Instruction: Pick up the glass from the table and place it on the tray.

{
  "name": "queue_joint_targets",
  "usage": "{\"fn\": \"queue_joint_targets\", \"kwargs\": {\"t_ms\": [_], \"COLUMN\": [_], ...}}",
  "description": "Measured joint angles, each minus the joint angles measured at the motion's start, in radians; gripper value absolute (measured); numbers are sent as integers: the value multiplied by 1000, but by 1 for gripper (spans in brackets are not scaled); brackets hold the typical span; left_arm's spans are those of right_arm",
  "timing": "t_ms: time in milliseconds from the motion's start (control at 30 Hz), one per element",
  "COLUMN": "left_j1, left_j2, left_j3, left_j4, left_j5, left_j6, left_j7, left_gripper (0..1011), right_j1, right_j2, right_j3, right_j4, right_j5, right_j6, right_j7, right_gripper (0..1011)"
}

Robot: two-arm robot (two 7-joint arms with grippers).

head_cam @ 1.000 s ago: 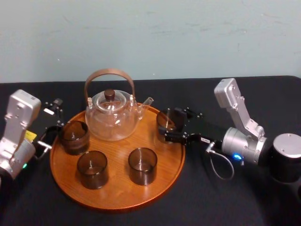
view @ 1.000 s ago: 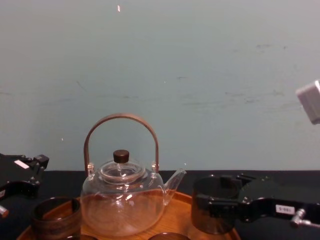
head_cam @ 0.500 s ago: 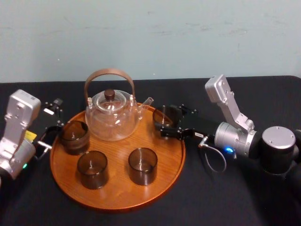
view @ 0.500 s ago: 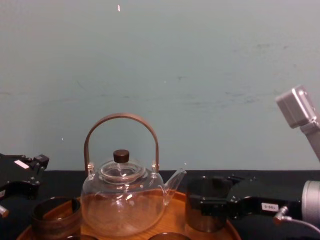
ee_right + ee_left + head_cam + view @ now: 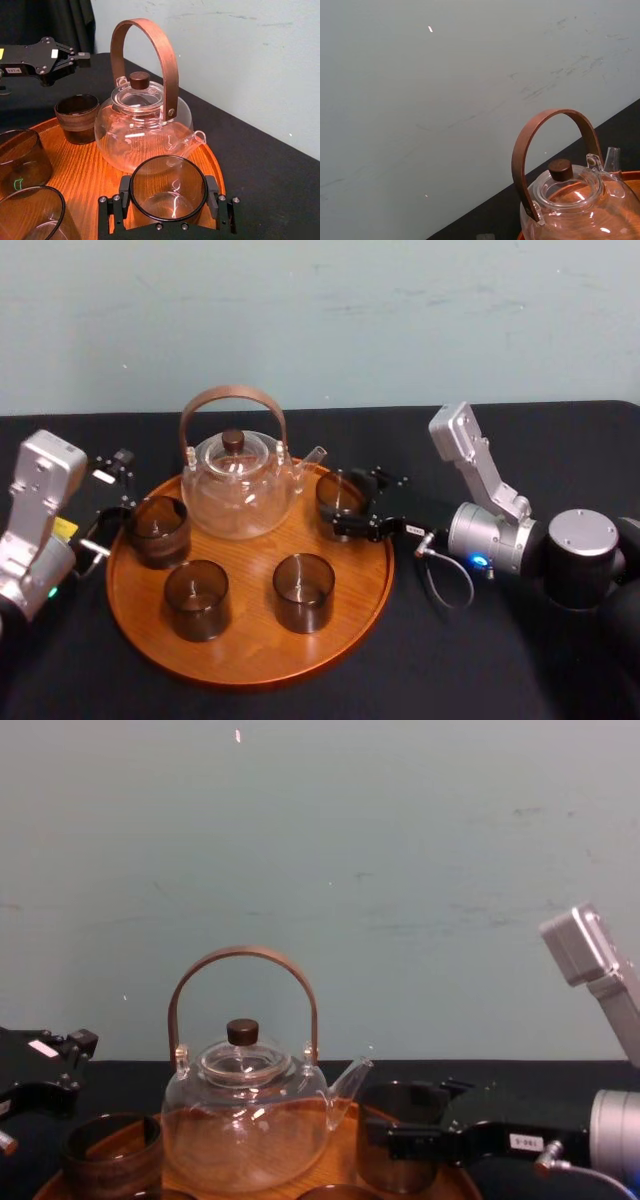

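My right gripper (image 5: 348, 514) is shut on a smoky clear glass (image 5: 336, 494), one finger on each side, as the right wrist view shows around the glass (image 5: 168, 182). The glass sits low over the right rear part of the round wooden tray (image 5: 250, 645), close to the spout of the glass teapot (image 5: 237, 488). Whether its base touches the wood I cannot tell. In the chest view the glass (image 5: 396, 1145) hangs just right of the spout. My left gripper (image 5: 108, 502) stays shut at the tray's left edge above the black table (image 5: 480, 665).
Three more smoky glasses stand on the tray: one at the left (image 5: 160, 530), one front left (image 5: 197, 598), one front centre (image 5: 303, 590). The teapot's tall brown handle (image 5: 232, 400) rises at the back. A cable loop (image 5: 450, 585) hangs under the right wrist.
My right gripper has carried the glass to the left, from the tray's right rim further in toward the teapot spout. The left arm has not moved.
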Motion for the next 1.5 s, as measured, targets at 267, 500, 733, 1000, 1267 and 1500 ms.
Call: {"fn": "queue_joint_targets", "kwargs": {"t_ms": [267, 500, 733, 1000, 1267, 1500], "left_j1": [0, 0, 0, 0, 0, 0], "left_j2": [0, 0, 0, 0, 0, 0], "left_j3": [0, 0, 0, 0, 0, 0], "left_j4": [0, 0, 0, 0, 0, 0], "left_j5": [0, 0, 0, 0, 0, 0], "left_j6": [0, 0, 0, 0, 0, 0], "left_j7": [0, 0, 0, 0, 0, 0], "left_gripper": [0, 0, 0, 0, 0, 0], "right_j1": [9, 13, 13, 13, -7, -40], "right_j2": [-9, -16, -17, -16, -3, 21], "right_j3": [-7, -13, -14, -14, 1, 25], "right_j4": [28, 49, 50, 50, 11, -61], "right_j5": [0, -5, -8, -10, 0, 17], "right_j6": [0, -1, -2, -1, -22, -41], "right_j7": [12, 11, 7, 7, 7, -5], "right_gripper": [902, 902, 902, 965, 1002, 1002]}}
